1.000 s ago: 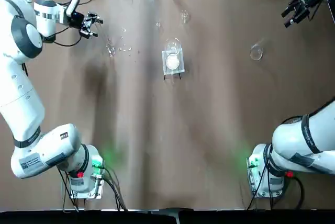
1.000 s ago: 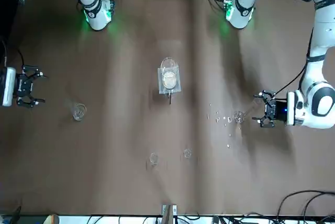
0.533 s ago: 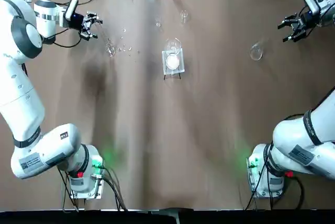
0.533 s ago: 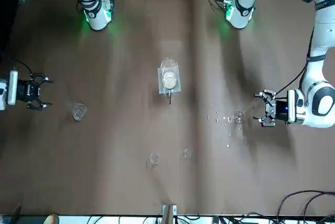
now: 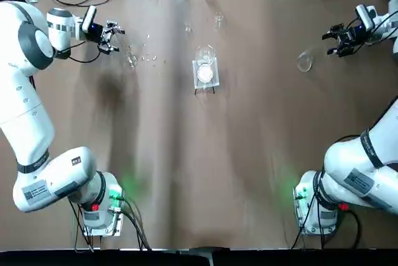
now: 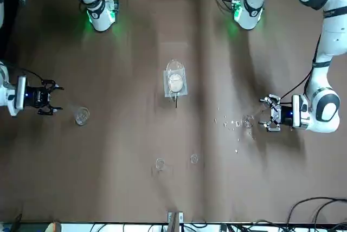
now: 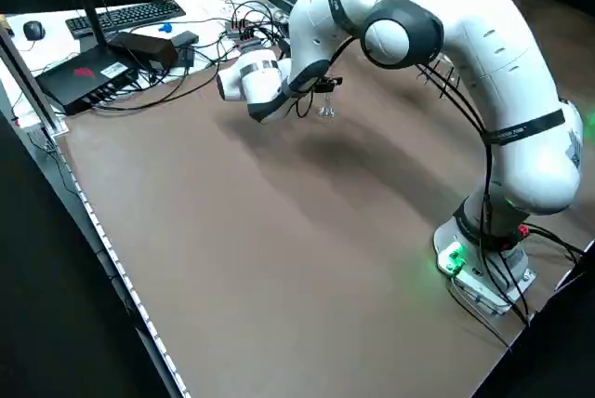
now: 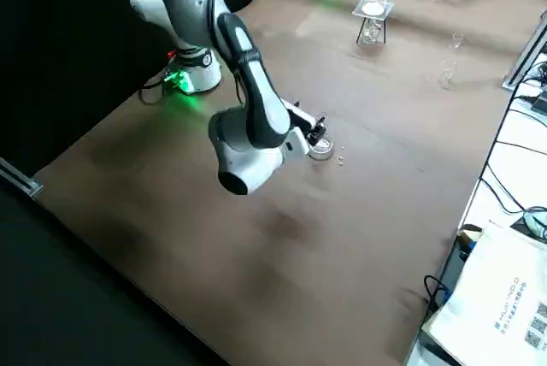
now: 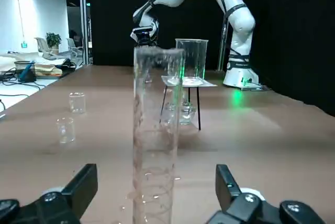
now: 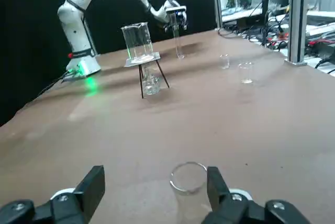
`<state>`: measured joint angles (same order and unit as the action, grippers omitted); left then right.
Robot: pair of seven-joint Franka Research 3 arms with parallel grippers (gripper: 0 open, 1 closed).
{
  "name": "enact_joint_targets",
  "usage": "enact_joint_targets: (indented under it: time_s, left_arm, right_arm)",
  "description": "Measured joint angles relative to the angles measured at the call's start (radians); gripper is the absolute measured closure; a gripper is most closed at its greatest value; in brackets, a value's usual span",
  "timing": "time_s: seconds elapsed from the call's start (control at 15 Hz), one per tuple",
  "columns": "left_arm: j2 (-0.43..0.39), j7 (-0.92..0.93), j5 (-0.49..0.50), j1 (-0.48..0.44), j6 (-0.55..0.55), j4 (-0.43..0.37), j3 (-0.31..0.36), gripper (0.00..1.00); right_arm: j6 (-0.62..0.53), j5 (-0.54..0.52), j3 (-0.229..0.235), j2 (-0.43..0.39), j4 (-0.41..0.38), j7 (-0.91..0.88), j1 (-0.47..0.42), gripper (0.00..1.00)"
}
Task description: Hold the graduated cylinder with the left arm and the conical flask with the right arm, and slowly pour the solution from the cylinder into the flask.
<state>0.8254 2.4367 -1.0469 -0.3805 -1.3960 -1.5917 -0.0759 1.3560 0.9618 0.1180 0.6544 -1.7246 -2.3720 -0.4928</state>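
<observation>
Left arm: rising from its base at the near left of the surface point(image 5: 249, 154), bowing outward, then reaching to the far left. Its wrist is turning inward and its end effector point(image 5: 118, 40) is pointing roughly level toward the middle of the surface. State: fingers standing wide, holding nothing.

Measuring tube point(image 9: 157, 130), tall, clear glass: standing upright on the surface at the far left, directly ahead of the left end effector, in line with the space between its fingers.

Right arm: rising from its base at the near right, bending outward past the top view's edge and coming back in at the far right. Its end effector point(image 5: 329, 41) is pointing inward, tipping slightly downward. State: fingers parted wide, holding nothing.

Flask point(image 5: 304, 62), clear glass, round rim: standing on the surface at the far right, inward of the right end effector and near it.

Stand point(image 9: 198, 108), thin dark legs: standing between the two arms, bearing a square sheet with a white disc point(image 5: 205, 73) and a large beaker point(image 9: 193, 59). A small glass vessel point(image 10: 151, 84) is sitting beneath.

Small glasses, two point(image 9: 77, 102) point(image 9: 66, 130): resting beyond the stand, near each other.

Clear droplets point(image 6: 225, 124): lying scattered beside the tube.
</observation>
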Motion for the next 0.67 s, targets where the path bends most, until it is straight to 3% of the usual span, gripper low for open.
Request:
enact_joint_targets:
  time_s: [0.67]
  left_arm:
    - [0.016,0.0,-0.013,0.025,-0.056,0.0,-0.001,0.01]
  right_arm:
    - [-0.033,0.095,-0.007,0.107,0.009,-0.173,-0.021,0.16]
